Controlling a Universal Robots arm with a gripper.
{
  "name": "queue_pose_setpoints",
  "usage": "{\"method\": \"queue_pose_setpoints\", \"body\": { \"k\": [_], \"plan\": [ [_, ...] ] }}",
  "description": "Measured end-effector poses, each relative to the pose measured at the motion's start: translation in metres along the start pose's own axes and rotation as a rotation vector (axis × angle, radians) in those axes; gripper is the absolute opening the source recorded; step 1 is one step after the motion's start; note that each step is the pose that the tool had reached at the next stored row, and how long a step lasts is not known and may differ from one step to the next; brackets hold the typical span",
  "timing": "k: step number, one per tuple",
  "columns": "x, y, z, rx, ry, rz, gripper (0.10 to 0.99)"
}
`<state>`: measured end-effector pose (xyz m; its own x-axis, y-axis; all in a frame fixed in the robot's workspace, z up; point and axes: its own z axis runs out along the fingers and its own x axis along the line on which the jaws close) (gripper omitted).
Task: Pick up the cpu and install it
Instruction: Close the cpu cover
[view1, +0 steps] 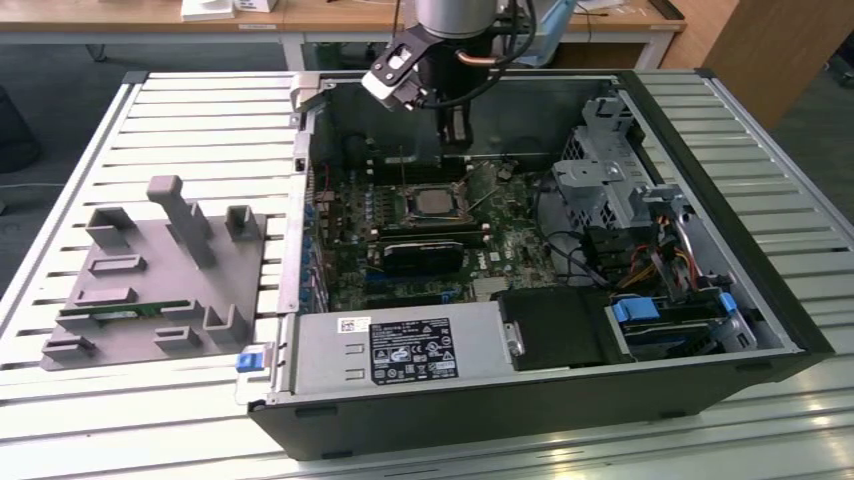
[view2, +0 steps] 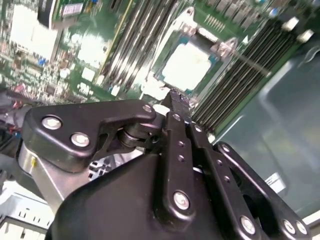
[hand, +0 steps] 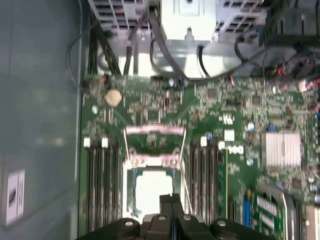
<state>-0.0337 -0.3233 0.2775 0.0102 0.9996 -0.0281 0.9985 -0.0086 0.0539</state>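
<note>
Nearest the exterior camera, power supply (view1: 400, 350). At 12 o'clock from it, cpu (view1: 431, 203) lay flat inside the motherboard socket (hand: 155, 162). Beyond, again at 12 o'clock, gripper (view1: 455, 148) hung above, fingers pressed together, gripping nothing. Step judged: cpu placed and released. Any next move called for keeping clear of the socket frame.

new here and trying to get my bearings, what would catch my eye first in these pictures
The open computer case lying on the slatted table dominates the exterior view. Above its green motherboard hangs the gripper, fingers shut on nothing, close over the silver cpu set into that board. A grey tray lies beside the case on the exterior view's left.
</note>
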Motion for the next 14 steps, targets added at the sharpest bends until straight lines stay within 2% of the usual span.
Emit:
{"method": "queue_pose_setpoints", "body": {
  "k": [4,14],
  "plan": [
    [0.0001,0.0093,0.0012,0.001,0.0001,0.000,0.106],
    [0.0003,0.0212,0.0045,0.001,-0.0002,0.000,0.106]
  ]
}}
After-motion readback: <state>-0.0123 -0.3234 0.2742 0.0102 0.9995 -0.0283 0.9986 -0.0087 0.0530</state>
